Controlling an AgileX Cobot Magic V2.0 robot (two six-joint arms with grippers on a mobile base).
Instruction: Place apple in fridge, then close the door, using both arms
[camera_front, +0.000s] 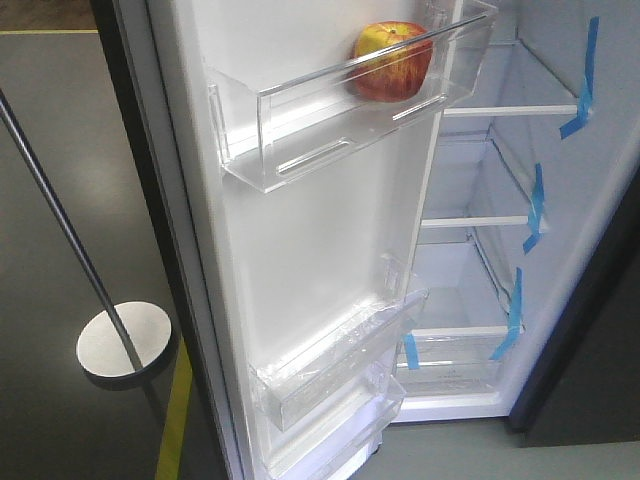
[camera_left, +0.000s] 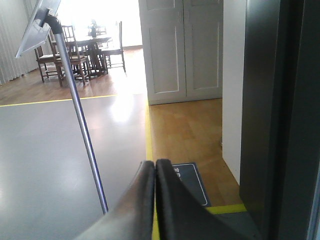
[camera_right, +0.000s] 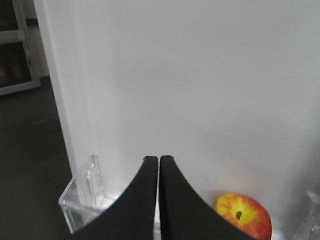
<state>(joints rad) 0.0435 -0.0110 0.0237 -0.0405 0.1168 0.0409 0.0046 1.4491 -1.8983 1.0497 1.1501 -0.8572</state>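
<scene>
Looks to be past the placing step and at the start of the door-closing one. Finds the apple (camera_front: 392, 62) lying in the top clear bin (camera_front: 300, 130) of the open door (camera_front: 300, 250), stem dimple sideways, just below and to the right of the right gripper (camera_right: 158, 159). Shows that gripper with its two black fingers (camera_right: 140, 200) pressed together tip to tip, without a gap, holding nothing. Faces it toward the white inner wall of the door, close ahead, with a corner of the bin below and to its left. Shows the left gripper (camera_left: 155, 162) the same way: pinched fully closed and holding nothing. Puts a tall dark grey panel (camera_left: 280, 120) just to the right of the left gripper, probably the outer side of the door; cannot tell whether touching. Sets a slanted metal pole (camera_left: 83, 130) to the left of that gripper and yellow floor tape (camera_left: 149, 135) ahead of it. Leaves the fridge (camera_front: 455, 280) wide open beyond the door, with white shelves and blue tape (camera_front: 588, 80) on the side wall.

Calls next for drawing the right gripper back from in front of the bin, out of the door's swing. Then calls for pressing the left gripper on the dark outer side and sweeping the door round to the cabinet. Needs a steady push rather than a slam, or risks rolling the apple along the bin. Needs care too with the pole so near the left arm.
</scene>
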